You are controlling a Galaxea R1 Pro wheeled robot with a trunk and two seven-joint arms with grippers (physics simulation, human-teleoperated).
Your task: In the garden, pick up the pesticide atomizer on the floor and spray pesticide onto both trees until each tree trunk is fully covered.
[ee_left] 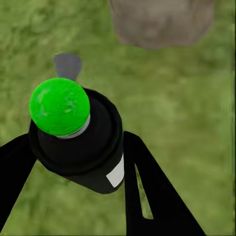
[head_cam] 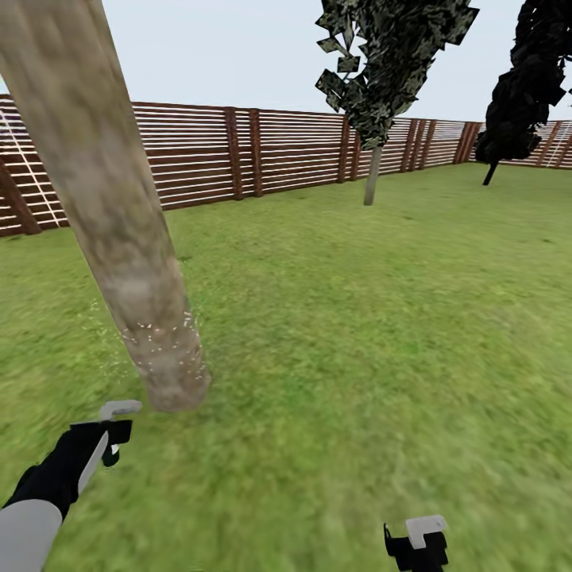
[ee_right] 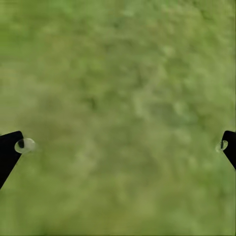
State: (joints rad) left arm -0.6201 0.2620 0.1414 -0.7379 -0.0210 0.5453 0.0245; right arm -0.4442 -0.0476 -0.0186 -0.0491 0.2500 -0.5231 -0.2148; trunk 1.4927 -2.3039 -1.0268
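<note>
The pesticide atomizer (ee_left: 86, 152), a black can with a round green top, sits between the black fingers of my left gripper (ee_left: 78, 140), which is shut on it. In the head view that gripper (head_cam: 115, 433) hovers low over the grass, just short of the foot of the near tree trunk (head_cam: 119, 238). White specks of pesticide (head_cam: 159, 342) dot the trunk's lowest part; the bark higher up looks bare. The trunk's base (ee_left: 160, 22) lies ahead of the can. A second tree (head_cam: 372, 171) stands far off by the fence. My right gripper (head_cam: 417, 544) is open over grass (ee_right: 120, 145).
A brown slatted fence (head_cam: 206, 155) rings the lawn (head_cam: 357, 318). A black conifer (head_cam: 520, 87) stands at the far right. Open grass stretches between the near trunk and the far tree.
</note>
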